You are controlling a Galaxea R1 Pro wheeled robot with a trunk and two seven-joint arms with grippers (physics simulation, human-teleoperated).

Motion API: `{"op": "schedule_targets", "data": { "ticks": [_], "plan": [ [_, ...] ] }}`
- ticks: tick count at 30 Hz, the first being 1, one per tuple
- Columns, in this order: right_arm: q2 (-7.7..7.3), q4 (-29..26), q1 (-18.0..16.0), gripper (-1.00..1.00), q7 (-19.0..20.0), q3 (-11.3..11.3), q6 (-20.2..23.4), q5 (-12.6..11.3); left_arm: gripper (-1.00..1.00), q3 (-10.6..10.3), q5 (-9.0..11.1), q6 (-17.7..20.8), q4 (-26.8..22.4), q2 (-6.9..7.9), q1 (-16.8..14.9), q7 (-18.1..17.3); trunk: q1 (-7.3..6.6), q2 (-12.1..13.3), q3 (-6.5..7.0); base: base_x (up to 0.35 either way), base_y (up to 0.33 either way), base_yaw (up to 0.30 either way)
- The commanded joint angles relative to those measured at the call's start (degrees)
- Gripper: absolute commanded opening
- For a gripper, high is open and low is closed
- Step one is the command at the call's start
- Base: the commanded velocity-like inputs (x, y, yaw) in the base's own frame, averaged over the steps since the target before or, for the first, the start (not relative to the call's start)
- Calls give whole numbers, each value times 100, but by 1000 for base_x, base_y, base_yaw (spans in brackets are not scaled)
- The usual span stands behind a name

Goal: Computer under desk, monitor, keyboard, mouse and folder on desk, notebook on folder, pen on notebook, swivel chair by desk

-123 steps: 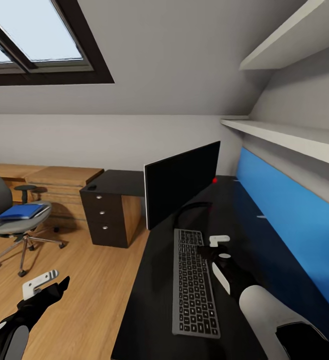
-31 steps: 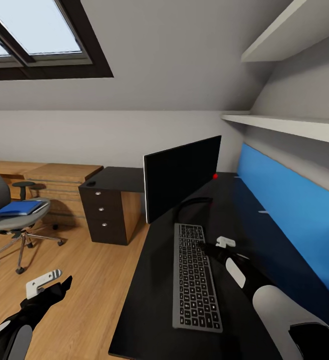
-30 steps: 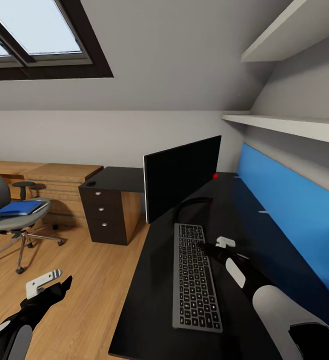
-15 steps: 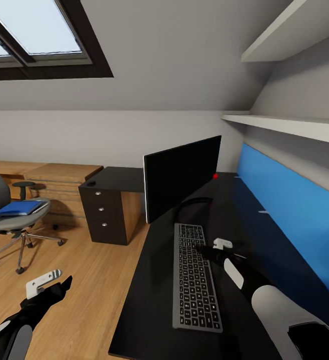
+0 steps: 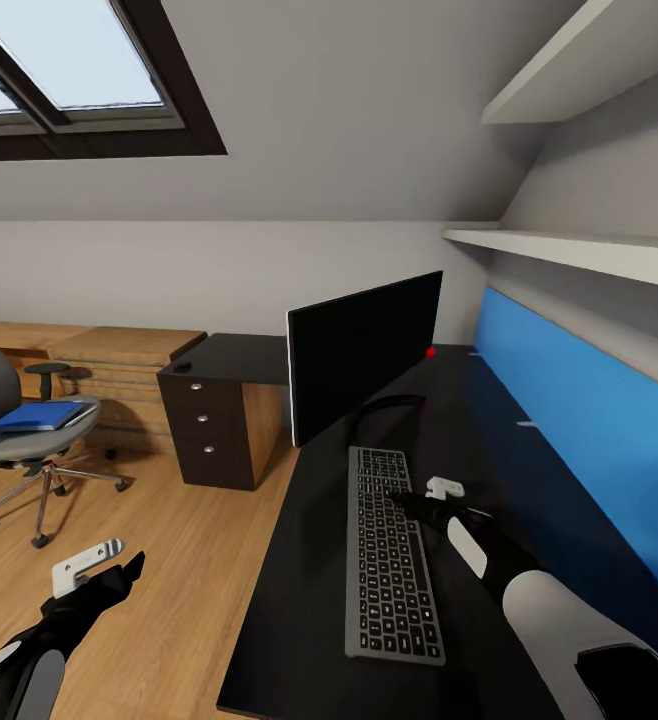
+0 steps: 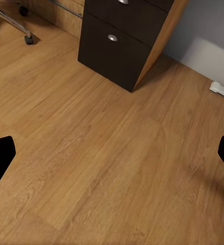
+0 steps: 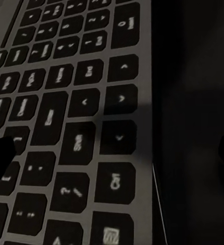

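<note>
The monitor [image 5: 364, 350] stands upright on the black desk [image 5: 299, 600]. In front of it lies the silver keyboard [image 5: 389, 555] [image 7: 76, 102], lengthwise. My right gripper [image 5: 416, 497] [image 7: 112, 148] hangs open low over the keyboard's right edge, with one finger above the keys and the other above the bare desk. My left gripper [image 5: 99, 567] [image 6: 112, 153] is open over the wood floor, holding nothing. At the far left the swivel chair [image 5: 29, 450] carries the blue folder [image 5: 39, 415] on its seat. The notebook is out of view.
The desk's black drawer unit [image 5: 214, 425] [image 6: 122, 41] stands between the chair and the monitor, with a small dark object [image 5: 182, 367] on its top. Light-wood cabinets [image 5: 109, 360] line the far wall. A blue panel [image 5: 569, 430] and shelves [image 5: 579, 260] run along the desk's right side.
Over the last second my right gripper has edged slightly toward the keyboard's right edge, then stayed still. The left arm has not moved. Since the oldest frame the camera has shifted.
</note>
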Motion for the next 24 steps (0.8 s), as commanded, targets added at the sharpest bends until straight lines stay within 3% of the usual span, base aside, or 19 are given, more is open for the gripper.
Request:
{"op": "schedule_targets", "data": {
  "ticks": [1, 10, 24],
  "plan": [
    [-6, -7, 0, 100, 1, 24, 26, -27, 100, -4, 61, 28, -8, 2, -3, 46, 0, -3, -6, 0, 0, 0],
    [-7, -7, 0, 100, 1, 20, 96, -27, 100, -5, 63, 28, -8, 2, -3, 46, 197, -364, -168, 0, 0, 0],
    [-7, -9, -1, 100, 1, 16, 120, -27, 100, -4, 61, 28, -8, 2, -3, 46, 219, -404, -186, 0, 0, 0]
  ]
}}
